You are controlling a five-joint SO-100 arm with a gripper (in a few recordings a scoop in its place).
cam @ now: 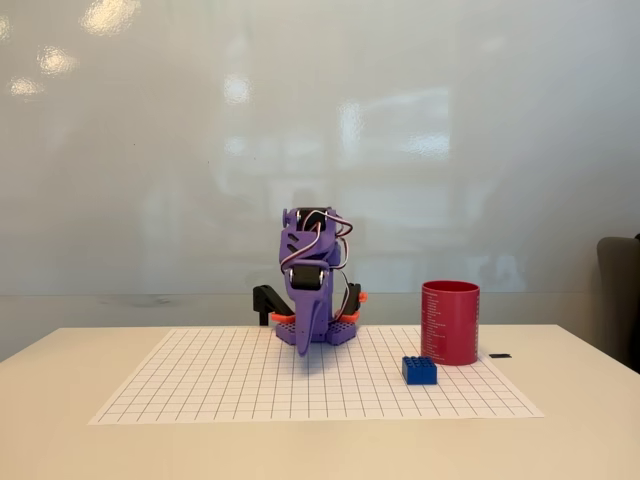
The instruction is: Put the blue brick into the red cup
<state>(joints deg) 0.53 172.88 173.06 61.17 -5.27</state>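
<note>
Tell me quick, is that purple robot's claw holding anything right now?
Gripper: folded down against the arm, pointing at the grid mat; open or shut cannot be told. It holds nothing: the blue brick sits on the mat beside the red cup.

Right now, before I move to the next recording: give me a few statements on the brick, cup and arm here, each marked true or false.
1. The blue brick lies inside the red cup. False: it sits on the grid sheet, in front of the cup and a little to its left in the fixed view.
2. The cup stands upright. True.
3. The gripper holds the brick. False: it hangs by the arm's base, well apart from the brick.
4. The purple arm is folded up at the back of the sheet. True.
5. The cup lies left of the arm. False: it is to the right.
</note>
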